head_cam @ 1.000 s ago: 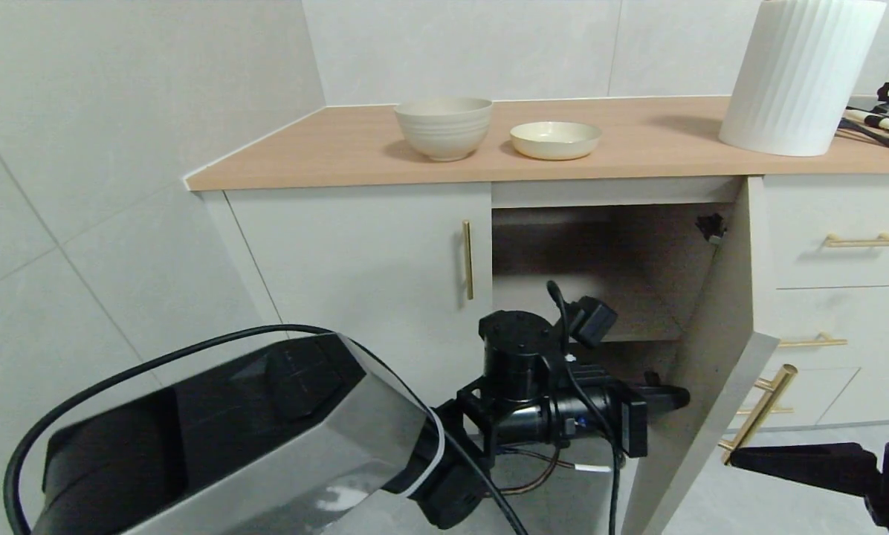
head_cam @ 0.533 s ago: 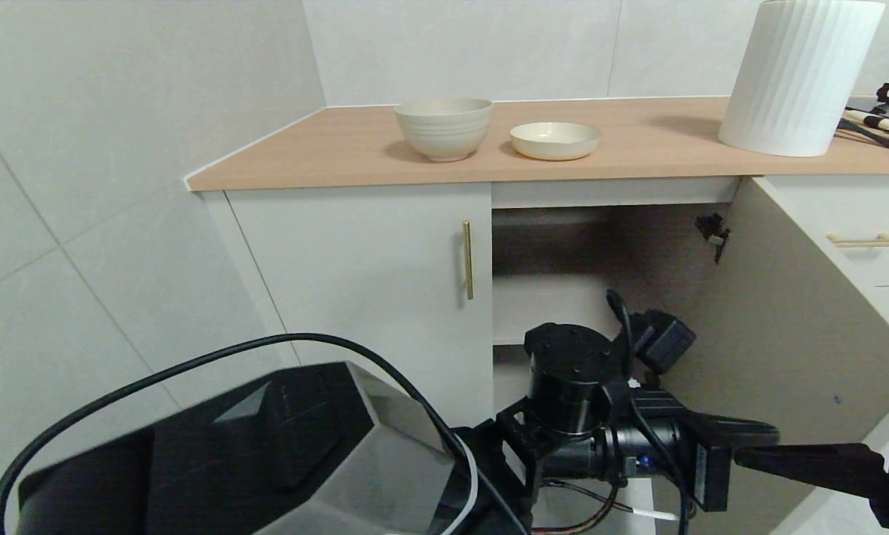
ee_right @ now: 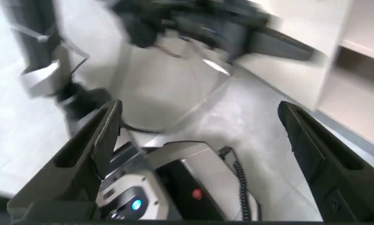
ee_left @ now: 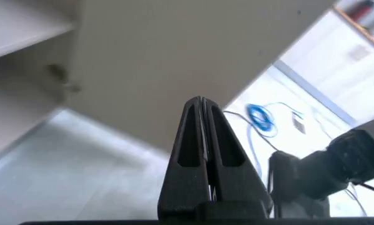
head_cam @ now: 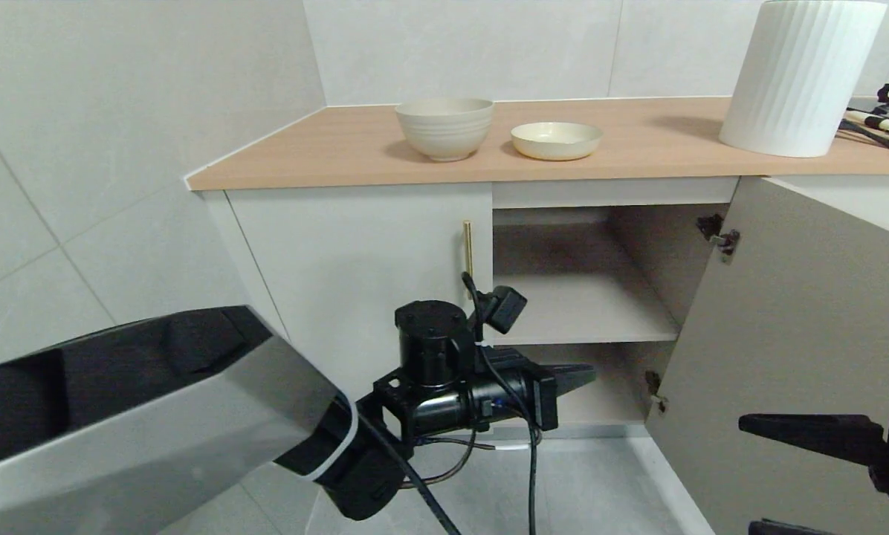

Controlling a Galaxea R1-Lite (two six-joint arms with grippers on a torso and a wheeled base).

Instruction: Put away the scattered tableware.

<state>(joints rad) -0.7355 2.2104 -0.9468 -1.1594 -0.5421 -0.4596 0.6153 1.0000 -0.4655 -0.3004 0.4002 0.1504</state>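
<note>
worktop: wood-look counter (head_cam: 325, 160) running along the tiled wall, and all the tableware sits up here

open door: the right cabinet door (head_cam: 786, 312) is swung wide, pale inner face toward the camera, so you can see straight into the cupboard

closed door: the left one (head_cam: 355, 267) is shut, right next to the opening

shelf: one pale shelf (head_cam: 586, 312) splits the open cupboard into an upper and a lower compartment

white container: tall ribbed white thing (head_cam: 801, 74) standing upright on the right part of the counter, well apart from the dishes

left gripper: left gripper (ee_left: 201, 103) hangs low in front of the cupboard, below shelf level, tip aimed at the open door. Fingers are pressed flat together with nothing between them, nowhere near the tableware

right gripper: right gripper (ee_right: 199, 125) is down low on the right, over the floor in front of the open door. Fingers are spread wide, nothing in them

bowl: deep beige bowl (head_cam: 444, 128), upright on the counter above the closed door

dish: shallow cream dish (head_cam: 556, 140) just beside the bowl on its right, not touching, above the open side

handle: slim brass bar (head_cam: 468, 249) on the closed door's inner edge

hinge: dark hinge (head_cam: 719, 234) at the top of the open door

odds and ends: dark stuff with green bits (head_cam: 879, 122) at the counter's far right edge, maybe pens or tools, honestly can't tell
</note>
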